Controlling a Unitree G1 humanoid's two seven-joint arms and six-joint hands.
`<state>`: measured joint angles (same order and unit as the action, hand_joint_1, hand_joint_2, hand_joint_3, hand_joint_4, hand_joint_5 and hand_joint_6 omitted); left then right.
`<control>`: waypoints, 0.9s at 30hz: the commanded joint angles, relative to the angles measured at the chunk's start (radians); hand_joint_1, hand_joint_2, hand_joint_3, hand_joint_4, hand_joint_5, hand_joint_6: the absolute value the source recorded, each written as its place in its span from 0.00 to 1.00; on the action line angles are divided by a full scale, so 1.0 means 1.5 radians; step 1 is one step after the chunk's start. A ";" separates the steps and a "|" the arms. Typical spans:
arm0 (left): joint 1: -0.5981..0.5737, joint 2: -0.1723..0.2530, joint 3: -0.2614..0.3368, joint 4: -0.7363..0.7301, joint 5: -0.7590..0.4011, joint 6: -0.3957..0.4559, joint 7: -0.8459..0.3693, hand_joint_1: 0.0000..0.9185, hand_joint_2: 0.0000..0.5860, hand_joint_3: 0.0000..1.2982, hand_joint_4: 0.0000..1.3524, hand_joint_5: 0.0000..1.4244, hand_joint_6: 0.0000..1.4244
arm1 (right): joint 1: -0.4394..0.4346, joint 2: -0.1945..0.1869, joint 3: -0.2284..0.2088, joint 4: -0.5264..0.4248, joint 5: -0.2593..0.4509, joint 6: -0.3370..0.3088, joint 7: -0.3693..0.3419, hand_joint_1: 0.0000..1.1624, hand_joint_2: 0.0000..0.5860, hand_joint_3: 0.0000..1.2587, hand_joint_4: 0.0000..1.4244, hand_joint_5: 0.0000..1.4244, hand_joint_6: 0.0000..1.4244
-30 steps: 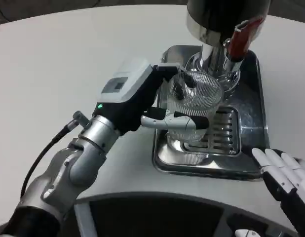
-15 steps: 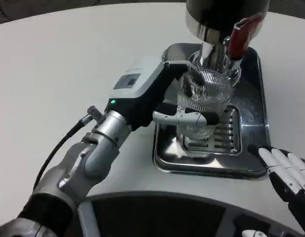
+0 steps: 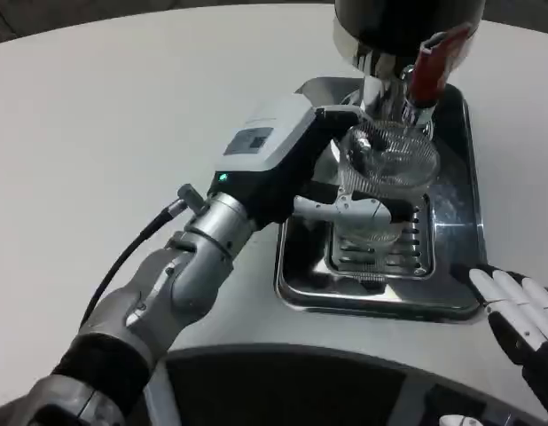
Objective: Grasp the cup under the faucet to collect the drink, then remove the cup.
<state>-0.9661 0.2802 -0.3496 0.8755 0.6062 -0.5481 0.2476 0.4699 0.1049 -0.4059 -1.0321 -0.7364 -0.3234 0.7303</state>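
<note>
On the white desk (image 3: 97, 133), the left hand (image 3: 296, 169) has its fingers (image 3: 345, 210) wrapped around the clear ribbed cup (image 3: 389, 173), holding it over the metal drip tray (image 3: 296, 284) beneath the faucet (image 3: 425, 71). Rigid, light and likely slippery, the cup suits a mid-wall grip. No drink is discernible inside. Lower right, the right hand (image 3: 522, 315) waits, fingers straight, holding nothing.

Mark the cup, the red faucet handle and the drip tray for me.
cup (image 3: 391, 164), head view, on its ribbed clear wall.
red faucet handle (image 3: 430, 64), head view, mid-lever.
drip tray (image 3: 302, 282), head view, bare left rim.
</note>
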 commanded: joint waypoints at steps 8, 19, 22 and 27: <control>-0.018 -0.010 -0.024 0.008 0.010 -0.028 0.013 0.57 0.03 0.81 0.89 0.96 1.00 | 0.001 0.015 -0.008 -0.010 0.013 0.007 0.010 0.19 0.62 0.02 0.00 0.00 0.00; -0.015 -0.006 -0.022 0.005 0.006 -0.029 0.001 0.54 0.00 0.76 0.83 0.93 1.00 | 0.003 0.011 -0.010 -0.010 0.025 0.012 0.011 0.19 0.62 0.02 0.00 0.00 0.00; -0.013 -0.003 -0.021 0.003 0.006 -0.029 0.002 0.48 0.00 0.67 0.70 0.85 0.99 | 0.004 0.010 -0.010 -0.010 0.028 0.013 0.011 0.19 0.62 0.03 0.00 0.00 0.00; -0.010 0.005 -0.018 -0.002 0.003 -0.032 -0.004 0.35 0.06 0.54 0.53 0.70 0.95 | 0.007 0.008 -0.011 -0.010 0.036 0.013 0.007 0.20 0.63 0.03 0.00 0.00 0.00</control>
<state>-0.9831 0.2723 -0.3774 0.8848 0.6137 -0.5728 0.2537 0.4738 0.1045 -0.4181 -1.0320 -0.7042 -0.3053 0.7352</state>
